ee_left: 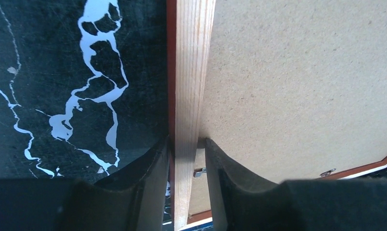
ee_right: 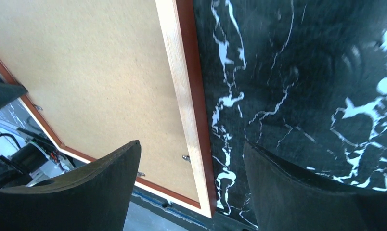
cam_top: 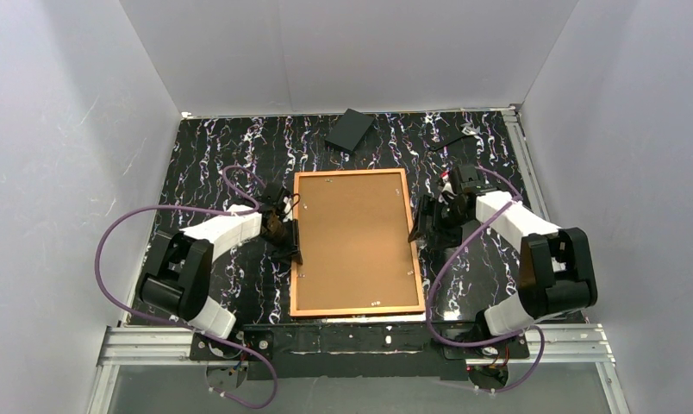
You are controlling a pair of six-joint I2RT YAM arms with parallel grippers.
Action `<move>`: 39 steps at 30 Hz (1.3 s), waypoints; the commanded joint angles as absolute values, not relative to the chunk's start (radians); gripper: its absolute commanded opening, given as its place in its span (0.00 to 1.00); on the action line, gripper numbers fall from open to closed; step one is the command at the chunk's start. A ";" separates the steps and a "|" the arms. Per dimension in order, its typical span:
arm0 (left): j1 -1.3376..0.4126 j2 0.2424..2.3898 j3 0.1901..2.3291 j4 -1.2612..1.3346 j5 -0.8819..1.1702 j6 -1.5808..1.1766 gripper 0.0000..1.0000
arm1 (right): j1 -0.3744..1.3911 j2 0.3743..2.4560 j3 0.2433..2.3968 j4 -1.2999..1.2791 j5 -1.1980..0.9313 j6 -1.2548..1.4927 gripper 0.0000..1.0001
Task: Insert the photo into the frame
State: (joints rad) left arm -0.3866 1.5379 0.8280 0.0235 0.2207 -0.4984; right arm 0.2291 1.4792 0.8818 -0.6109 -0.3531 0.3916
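The frame [cam_top: 358,309] lies back up in the middle of the black marbled table, with a brown board [cam_top: 353,237] filling its opening. My left gripper [cam_top: 287,231] is at the frame's left rail. In the left wrist view, its fingers press both sides of that pale wood rail [ee_left: 191,72], so the left gripper [ee_left: 187,144] is shut on it. My right gripper [cam_top: 422,228] is at the right rail. In the right wrist view the right gripper [ee_right: 191,149] is open and wide, one finger over the board and the other over the table, with the rail [ee_right: 184,96] between them untouched. The photo is hidden.
A flat black box [cam_top: 351,129] lies at the back of the table, and a dark cable with small parts [cam_top: 464,134] at the back right. White walls close three sides. A metal rail [cam_top: 153,341] runs along the near edge. Small metal tabs [ee_right: 186,157] stick out of the frame's back.
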 commanded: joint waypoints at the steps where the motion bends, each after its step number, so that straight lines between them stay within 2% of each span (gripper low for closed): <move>1: -0.431 1.534 0.804 -0.096 0.221 -0.489 0.30 | 0.226 1.529 1.011 -0.644 -0.296 0.357 0.86; 7: -0.486 1.473 0.764 -0.123 0.176 -0.511 0.27 | 0.227 1.660 1.157 -0.669 -0.263 0.337 0.86; 13: -0.494 1.426 0.744 -0.186 0.193 -0.490 0.13 | 0.226 1.772 1.294 -0.715 -0.248 0.317 0.86; 17: -0.502 1.368 0.713 -0.194 0.208 -0.481 0.07 | 0.227 1.795 1.328 -0.724 -0.249 0.311 0.86; 26: -0.570 1.352 0.721 -0.206 0.206 -0.480 0.08 | 0.265 1.843 1.399 -0.738 -0.256 0.317 0.86; 39: -0.613 1.394 0.725 -0.201 0.176 -0.518 0.08 | 0.343 1.977 1.478 -0.771 -0.087 0.304 0.83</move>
State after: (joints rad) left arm -0.5999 1.3846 0.7139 -0.0887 0.1638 -0.5175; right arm 0.3183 1.9667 1.4574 -0.7483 -0.1646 0.3172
